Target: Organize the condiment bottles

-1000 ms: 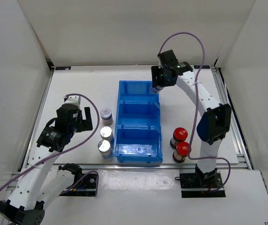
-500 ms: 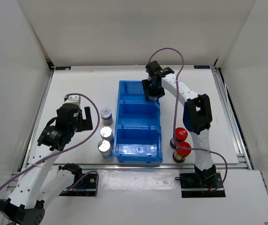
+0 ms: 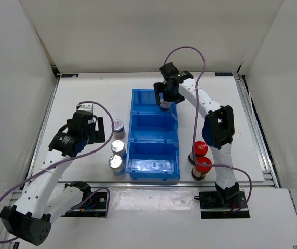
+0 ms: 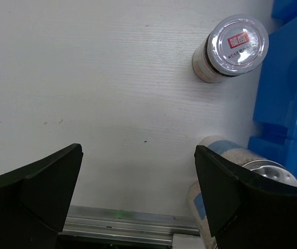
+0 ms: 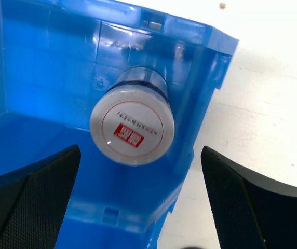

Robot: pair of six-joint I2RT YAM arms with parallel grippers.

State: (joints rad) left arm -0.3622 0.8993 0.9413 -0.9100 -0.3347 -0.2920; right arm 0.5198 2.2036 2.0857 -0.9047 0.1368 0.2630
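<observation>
Counter [image 3: 86,98] is flat matte white. The blue bin [image 3: 152,127] is glossy moulded plastic, a long rectangle with three compartments in a row running away from the arm bases. The right tool [image 3: 164,98] hangs over the far compartment with its fingers [image 5: 29,207] spread wide. Between them is a grey-white-capped jar [image 5: 132,123], and neither finger touches it, so it is released. That jar is a small cylinder with a flat round cap, a red mark printed in a thin red ring and a dark band under the cap. It sits inside the far compartment by the near right corner. The left tool [image 4: 138,150] is open over bare counter, its black matte fingers holding nothing. A second grey-white-capped jar [image 4: 237,44] stands on the counter just left of the bin. Nearer the bases stand two silver-capped jars [image 3: 118,147] [image 3: 116,162] with shiny reflective lids, close together. Two red-capped jars [image 3: 199,148] [image 3: 202,165] with rounded glossy caps stand on the counter right of the bin, close together by the right arm.
</observation>
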